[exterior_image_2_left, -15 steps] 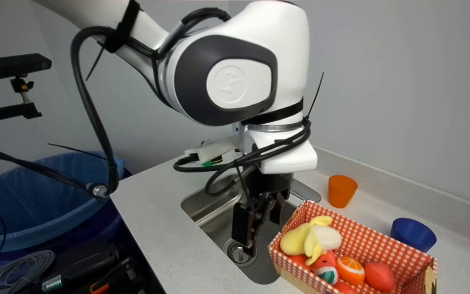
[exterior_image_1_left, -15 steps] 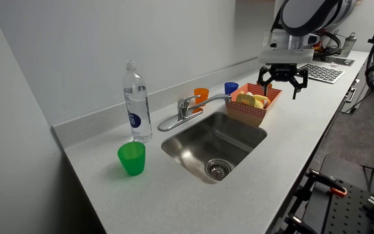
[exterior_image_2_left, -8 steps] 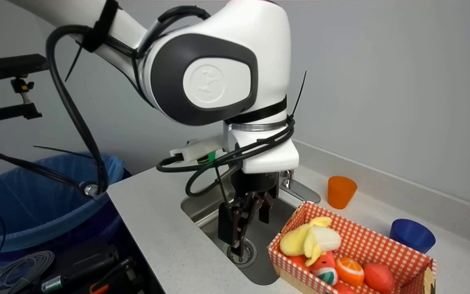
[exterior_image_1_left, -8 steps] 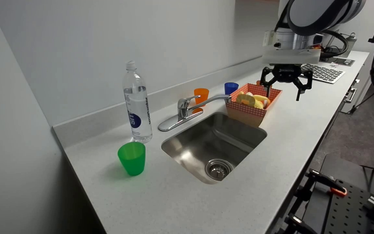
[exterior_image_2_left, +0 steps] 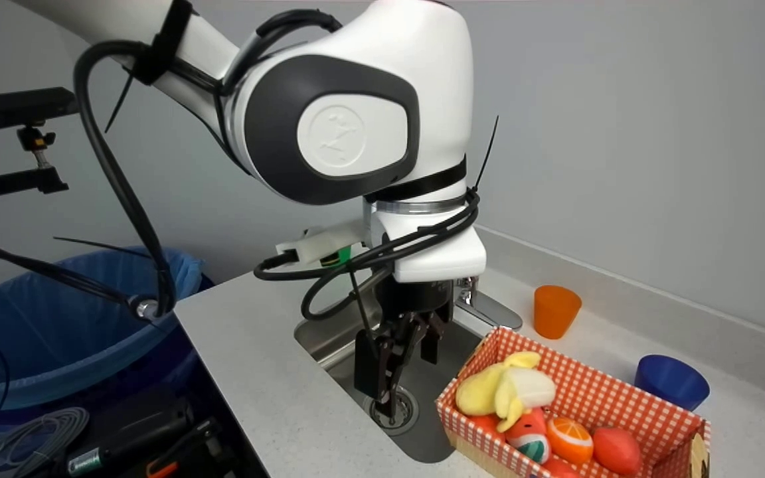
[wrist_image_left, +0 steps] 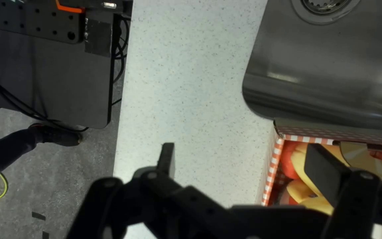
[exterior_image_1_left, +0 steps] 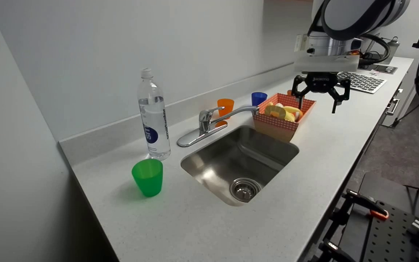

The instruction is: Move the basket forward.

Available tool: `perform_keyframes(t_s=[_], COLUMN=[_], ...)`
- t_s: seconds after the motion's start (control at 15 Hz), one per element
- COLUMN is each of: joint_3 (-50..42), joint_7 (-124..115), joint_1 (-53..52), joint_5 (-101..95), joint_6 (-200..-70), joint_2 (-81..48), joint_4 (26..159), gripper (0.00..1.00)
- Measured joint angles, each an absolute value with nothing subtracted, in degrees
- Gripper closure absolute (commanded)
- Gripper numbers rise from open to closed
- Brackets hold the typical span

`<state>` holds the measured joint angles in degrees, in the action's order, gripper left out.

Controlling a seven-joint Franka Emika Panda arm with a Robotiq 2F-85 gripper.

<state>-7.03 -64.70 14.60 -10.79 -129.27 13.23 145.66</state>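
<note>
Gripper (exterior_image_1_left: pixel 317 106) hangs over the counter (exterior_image_1_left: pixel 195 225), fingers (wrist_image_left: pixel 167 156) pointing down and spread wide apart. Wrist view has one tip above bare counter and the other above the interior of the basket (exterior_image_2_left: pixel 595 388), whose checked side passes through the gap. In an exterior view I see a strip of the sink (exterior_image_2_left: pixel 425 438) separating fingers and basket, though the two are close.

Basket position: on the counter, lower than the fingers, mostly toward the room's wall (exterior_image_2_left: pixel 635 166) from them, upright, one end right at the sink's edge. Contents: yellow banana-like piece (exterior_image_2_left: pixel 505 392) at the sink end, then watermelon-patterned piece (exterior_image_2_left: pixel 531 441), orange piece (exterior_image_2_left: pixel 570 439) and red piece (exterior_image_2_left: pixel 616 449) farther along.

Past the basket from the fingers, toward that wall: blue cup (exterior_image_2_left: pixel 671 382). Orange cup (exterior_image_2_left: pixel 556 312) on the same side of the fingers, near the faucet (exterior_image_1_left: pixel 204 123). Across the sink from the fingers, well apart from them: green cup (exterior_image_1_left: pixel 147 177), with an upright water bottle (exterior_image_1_left: pixel 155 123) close by.

On the fingers' other side, past the counter's edge, wrist view catches a dark-clad leg (wrist_image_left: pixel 8 146) and shoe (wrist_image_left: pixel 55 135) on grey floor (wrist_image_left: pixel 88 166).
</note>
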Motion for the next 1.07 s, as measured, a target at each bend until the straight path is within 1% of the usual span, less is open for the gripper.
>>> perform_keyframes(t_s=[0.47, 1.07], joint_3=[-7.0, -7.5], joint_7=[-58.9, -40.1], joint_1=[14.6, 14.6], joint_5=[-10.8, -14.7], joint_6=[-129.3, -127.9], joint_2=[11.5, 6.2], joint_4=[144.7, 139.1], gripper=[0.00, 0.00])
